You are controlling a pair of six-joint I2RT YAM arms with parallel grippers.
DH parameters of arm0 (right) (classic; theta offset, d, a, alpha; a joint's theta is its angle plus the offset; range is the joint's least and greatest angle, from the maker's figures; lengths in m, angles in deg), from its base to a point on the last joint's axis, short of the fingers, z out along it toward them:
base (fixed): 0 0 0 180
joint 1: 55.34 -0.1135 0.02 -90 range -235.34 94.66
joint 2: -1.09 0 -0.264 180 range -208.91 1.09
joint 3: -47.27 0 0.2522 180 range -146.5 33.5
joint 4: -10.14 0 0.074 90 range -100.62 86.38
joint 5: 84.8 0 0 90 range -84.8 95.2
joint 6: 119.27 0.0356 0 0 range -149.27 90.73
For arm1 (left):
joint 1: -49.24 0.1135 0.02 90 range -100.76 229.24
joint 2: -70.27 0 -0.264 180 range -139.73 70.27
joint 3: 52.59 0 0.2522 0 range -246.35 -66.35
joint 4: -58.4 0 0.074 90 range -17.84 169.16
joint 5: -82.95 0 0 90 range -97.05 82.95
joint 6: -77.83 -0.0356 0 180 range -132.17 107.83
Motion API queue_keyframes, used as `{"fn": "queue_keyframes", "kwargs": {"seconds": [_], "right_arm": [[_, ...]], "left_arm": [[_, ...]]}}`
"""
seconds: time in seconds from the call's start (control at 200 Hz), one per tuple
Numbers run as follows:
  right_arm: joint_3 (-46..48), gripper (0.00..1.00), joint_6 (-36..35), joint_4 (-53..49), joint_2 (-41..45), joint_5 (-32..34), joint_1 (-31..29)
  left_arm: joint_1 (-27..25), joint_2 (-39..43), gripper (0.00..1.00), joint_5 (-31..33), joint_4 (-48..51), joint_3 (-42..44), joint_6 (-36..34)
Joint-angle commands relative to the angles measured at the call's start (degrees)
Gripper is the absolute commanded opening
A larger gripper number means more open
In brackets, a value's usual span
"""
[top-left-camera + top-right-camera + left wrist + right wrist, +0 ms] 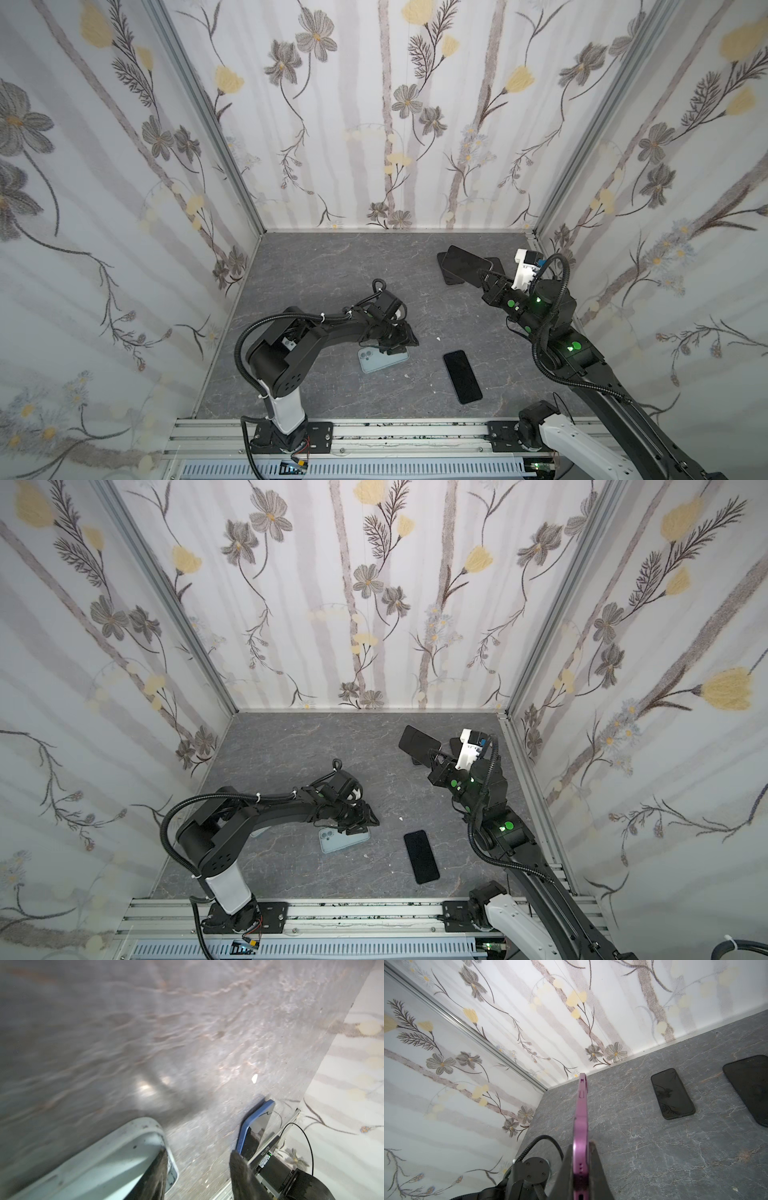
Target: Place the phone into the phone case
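Pinched between the fingers (563, 1178) of the right gripper (581, 1145), right up against the right wrist lens, a purple phone (581, 1115) is showing edge-on, and the jaws are clamping tight on its lower end. In both top views it is hanging raised over the back right of the table (311, 270), dark screen up, and is covering part of a dark flat shape (451, 276) beneath it. Past its edge in the right wrist view, a black phone (672, 1094) and a bigger dark slab (749, 1088) are lying flat; the frame is cutting the slab off.

Over at the left gripper (198, 1154), the jaws are standing partly apart with bare table showing between them, gripping nothing. 1 finger (153, 1178) is overlapping the corner of the pale blue case (104, 1167); whether it is touching cannot be told, since the left wrist view is smeared. In the top views the case is lying flat near the front middle, half hidden under the gripper, with round camera rings showing.

A blue-rimmed phone (462, 376) is lying just to its right, apart from it. By the rail, a white label (264, 1152) on a black box is carrying print — too small and skewed to read.
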Motion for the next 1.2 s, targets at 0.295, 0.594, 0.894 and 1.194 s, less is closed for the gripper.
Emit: {"fn": "queue_keyframes", "kwargs": {"seconds": [0.295, 0.594, 0.894, 1.194], "right_arm": [[-4.0, 0.0, -1.6, -0.2, -1.9, -2.7, 0.7], [-8.4, 0.0, -3.9, -7.3, -7.4, -7.7, 0.6], [-7.7, 0.0, -1.2, -9.2, -16.1, -12.5, -6.9], [-8.9, 0.0, 2.1, -7.8, -25.6, -15.0, -13.5]], "left_arm": [[-1.0, 3.6, 0.58, 8.5, 7.6, -6.4, -10.5], [1.0, 20.2, 0.58, 18.4, 12.1, 5.4, -8.1], [8.2, 34.9, 0.55, 22.0, 14.2, 16.4, -7.3], [12.8, 39.2, 0.53, 16.9, 8.3, 22.8, -8.1]]}}
